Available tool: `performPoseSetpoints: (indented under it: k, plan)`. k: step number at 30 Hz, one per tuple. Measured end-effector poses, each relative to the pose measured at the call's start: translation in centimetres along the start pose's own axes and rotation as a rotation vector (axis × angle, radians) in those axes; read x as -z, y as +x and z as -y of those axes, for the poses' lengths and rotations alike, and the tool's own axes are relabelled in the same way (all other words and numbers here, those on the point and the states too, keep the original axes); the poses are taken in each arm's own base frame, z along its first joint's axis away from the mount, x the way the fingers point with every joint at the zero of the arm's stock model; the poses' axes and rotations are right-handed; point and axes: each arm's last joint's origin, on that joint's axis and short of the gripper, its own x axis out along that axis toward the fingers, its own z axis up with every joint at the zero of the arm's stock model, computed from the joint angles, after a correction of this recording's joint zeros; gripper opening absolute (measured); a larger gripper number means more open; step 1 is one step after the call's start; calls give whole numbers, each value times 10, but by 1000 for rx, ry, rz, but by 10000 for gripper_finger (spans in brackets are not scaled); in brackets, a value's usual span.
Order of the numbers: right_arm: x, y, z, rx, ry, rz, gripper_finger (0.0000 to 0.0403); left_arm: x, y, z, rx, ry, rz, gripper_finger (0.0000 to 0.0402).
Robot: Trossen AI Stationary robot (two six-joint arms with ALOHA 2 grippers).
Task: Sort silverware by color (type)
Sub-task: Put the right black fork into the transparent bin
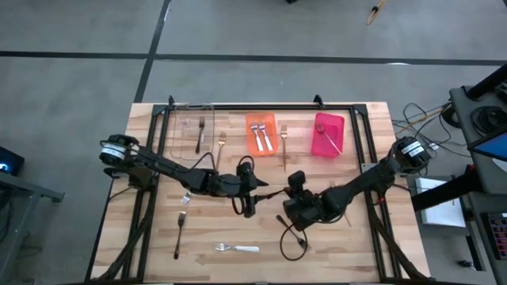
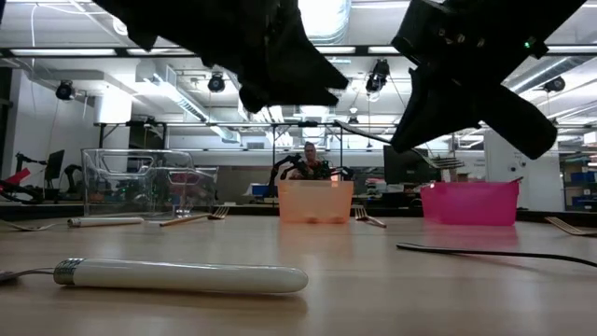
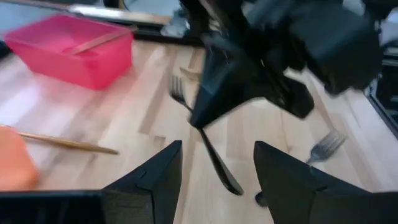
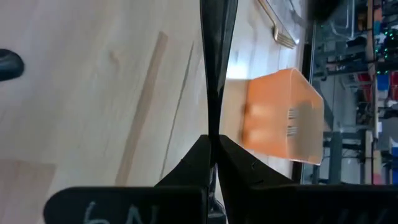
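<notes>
now the dark fork [image 4: 217, 68] sits pinched in the right pincer [image 4: 214, 146].

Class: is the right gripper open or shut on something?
Shut on the dark fork: the right gripper has its fingers pinched together around the slim handle.

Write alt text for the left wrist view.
The right gripper holds a dark fork above the wooden table, just beyond the open left gripper. A pink bin sits behind; another fork lies nearby.

A clear bin [image 1: 192, 127], an orange bin [image 1: 261, 134] and a red bin [image 1: 329, 135] line the wooden table's [image 1: 158, 214] upper part.
</notes>
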Motion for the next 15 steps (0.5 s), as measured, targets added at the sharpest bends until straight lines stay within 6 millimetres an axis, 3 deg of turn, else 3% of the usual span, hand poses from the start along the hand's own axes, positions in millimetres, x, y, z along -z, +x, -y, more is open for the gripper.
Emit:
performPoseSetpoints:
  k: [15]
  plan:
    - [0, 2, 6, 106, -237, -27, 9, 14, 41, -8, 4, -84, -50, 180]
